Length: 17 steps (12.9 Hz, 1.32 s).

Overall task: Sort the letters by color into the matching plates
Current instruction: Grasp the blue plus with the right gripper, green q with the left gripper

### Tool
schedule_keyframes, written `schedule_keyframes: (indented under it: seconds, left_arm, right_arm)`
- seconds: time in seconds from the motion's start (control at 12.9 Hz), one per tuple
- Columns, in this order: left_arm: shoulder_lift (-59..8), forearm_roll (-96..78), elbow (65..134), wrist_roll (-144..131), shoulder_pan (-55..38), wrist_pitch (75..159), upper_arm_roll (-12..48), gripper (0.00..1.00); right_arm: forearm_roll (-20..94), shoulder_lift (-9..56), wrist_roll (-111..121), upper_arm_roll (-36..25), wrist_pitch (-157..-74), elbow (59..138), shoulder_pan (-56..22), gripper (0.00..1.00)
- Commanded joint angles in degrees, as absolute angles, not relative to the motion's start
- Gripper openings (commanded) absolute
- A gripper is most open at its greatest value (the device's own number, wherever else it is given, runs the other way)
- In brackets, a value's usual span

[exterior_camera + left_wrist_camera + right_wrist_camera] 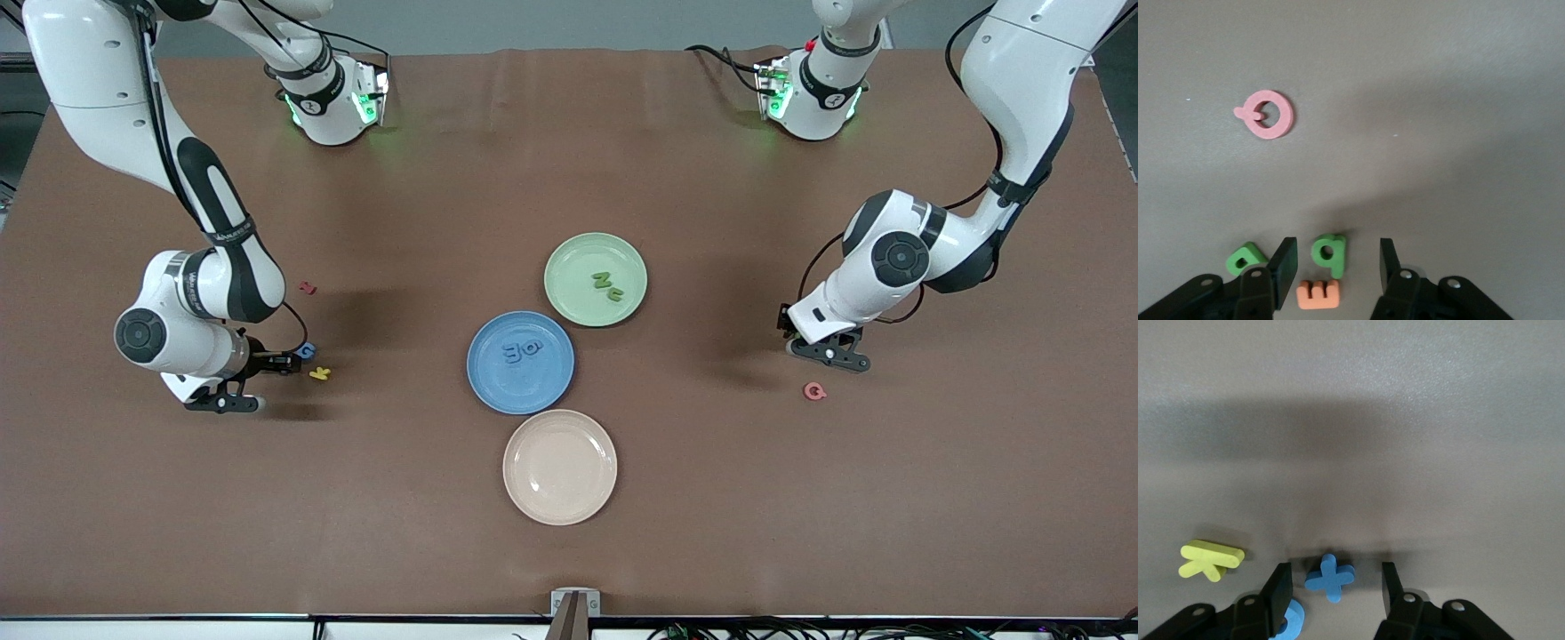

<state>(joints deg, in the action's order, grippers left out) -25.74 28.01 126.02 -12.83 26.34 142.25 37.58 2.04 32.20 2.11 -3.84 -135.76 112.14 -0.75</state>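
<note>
The left gripper [1338,267] is low over the table [711,489] at the left arm's end. Its fingers are spread, with a green letter q [1329,253] between them, not pinched. A green letter [1245,258] and an orange E [1318,294] lie just beside it, and a pink Q [1268,114] lies near.

The right gripper [1333,590] is low at the right arm's end, fingers spread around a blue plus sign [1330,577]. A blue G [307,350] and a yellow K [1210,559] lie close by, and a small red letter [308,288] sits farther from the front camera.

In the middle, the green plate [569,307] holds green N and C [609,285]. The blue plate [498,391] is close to it and holds blue 3 and O [522,351]. The cream plate [560,507] is nearest the front camera
</note>
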Motion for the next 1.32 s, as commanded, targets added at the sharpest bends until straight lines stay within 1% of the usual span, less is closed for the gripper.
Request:
schedule_keyframes:
  seconds: [0.0,0.16,0.39,0.54,0.78,0.85,1.09,1.24]
  left_arm:
    - [-26.3,31.5,126.8,-12.8,27.9,143.7,38.0,0.55]
    - [-26.6,31.8,126.9,-12.8,27.9,144.1,38.0,0.53]
    - [-27.2,31.9,127.4,-13.1,28.0,144.9,37.9,0.52]
    - [-27.3,32.1,128.4,-13.4,28.0,146.7,37.7,0.51]
    - [-28.1,32.1,128.5,-13.6,28.0,146.8,37.6,0.49]
    - [-28.4,32.1,128.2,-13.5,28.0,146.8,37.5,0.48]
    - [-29.5,33.8,127.5,-13.7,28.2,146.8,37.4,0.48]
    - [-29.6,34.0,127.7,-13.8,28.7,146.7,37.1,0.48]
  right_arm:
    - [2.9,32.3,3.5,-2.9,-135.9,111.8,0.4,0.59]
    - [2.9,32.4,3.5,-2.8,-135.9,111.8,0.4,0.55]
    - [3.0,32.6,3.6,-2.8,-136.0,111.7,0.4,0.49]
    - [3.0,32.8,3.6,-2.9,-136.0,111.5,0.4,0.42]
    - [3.0,32.8,3.6,-2.8,-136.0,111.4,0.4,0.29]
    - [3.0,32.8,3.6,-2.8,-136.0,111.3,0.4,0.27]
    - [3.0,32.3,3.5,-2.7,-135.2,111.2,-0.3,0.25]
    - [2.9,30.9,3.3,-2.7,-132.5,110.3,-1.6,0.25]
